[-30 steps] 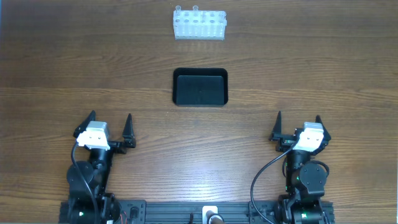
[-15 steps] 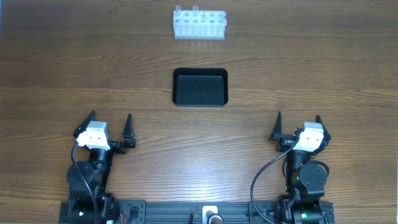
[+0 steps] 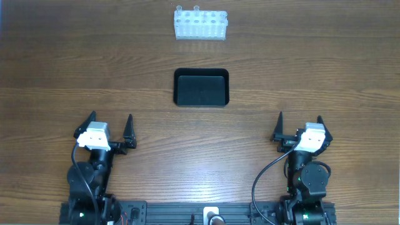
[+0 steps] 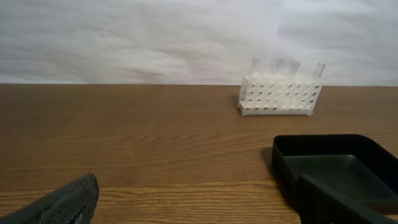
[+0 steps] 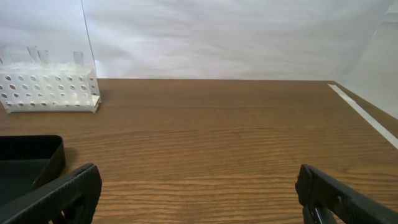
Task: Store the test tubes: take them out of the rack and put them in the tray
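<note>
Both arms well above the table, rack far ahead at 12 o'clock.
Our left gripper [image 3: 111,116] and right gripper [image 3: 300,117] stand spread wide, holding nothing. The rack [image 3: 200,26] lies well beyond the tray [image 3: 201,87], its long axis running 9 to 3. The test tubes [image 3: 179,10] sit spread along its length, and from above we judge the left arm slightly nearer. The left wrist view adds that they stand upright, rims above the rack.
</note>
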Available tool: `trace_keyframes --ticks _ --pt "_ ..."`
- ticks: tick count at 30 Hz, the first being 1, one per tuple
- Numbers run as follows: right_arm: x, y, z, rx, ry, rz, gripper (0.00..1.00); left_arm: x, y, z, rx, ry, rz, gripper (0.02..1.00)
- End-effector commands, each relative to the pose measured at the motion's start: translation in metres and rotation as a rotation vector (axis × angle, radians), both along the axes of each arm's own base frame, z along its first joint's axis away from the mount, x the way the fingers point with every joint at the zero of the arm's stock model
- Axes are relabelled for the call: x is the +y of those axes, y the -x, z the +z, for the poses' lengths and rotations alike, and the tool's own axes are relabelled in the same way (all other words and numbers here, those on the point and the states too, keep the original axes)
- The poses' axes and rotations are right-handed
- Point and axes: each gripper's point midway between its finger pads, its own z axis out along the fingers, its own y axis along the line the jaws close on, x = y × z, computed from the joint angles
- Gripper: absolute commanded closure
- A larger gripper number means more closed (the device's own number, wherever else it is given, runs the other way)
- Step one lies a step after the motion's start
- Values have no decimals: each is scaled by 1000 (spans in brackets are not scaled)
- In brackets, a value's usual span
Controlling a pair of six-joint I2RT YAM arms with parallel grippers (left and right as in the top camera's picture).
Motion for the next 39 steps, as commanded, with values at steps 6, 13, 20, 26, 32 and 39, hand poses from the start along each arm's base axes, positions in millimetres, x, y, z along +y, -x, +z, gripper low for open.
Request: trace_keyframes --ticks 6,13,20,26,32,39 --pt "-4 0 -3 0 -9 -20 9 1 0 -1 -3 -18 1 18" --pt "-4 0 -3 0 -9 -20 7 1 0 -1 -3 -18 2 18" --pt "-4 0 -3 0 -9 -20 7 1 0 -1 -3 -18 1 18" --pt "-4 0 -3 0 -9 -20 9 1 0 -1 -3 -18 1 18" --pt "-4 0 -3 0 -9 -20 7 1 0 -2 0 -15 1 18" --pt "-4 0 -3 0 -9 -20 7 0 -10 47 -140 -8 -2 18"
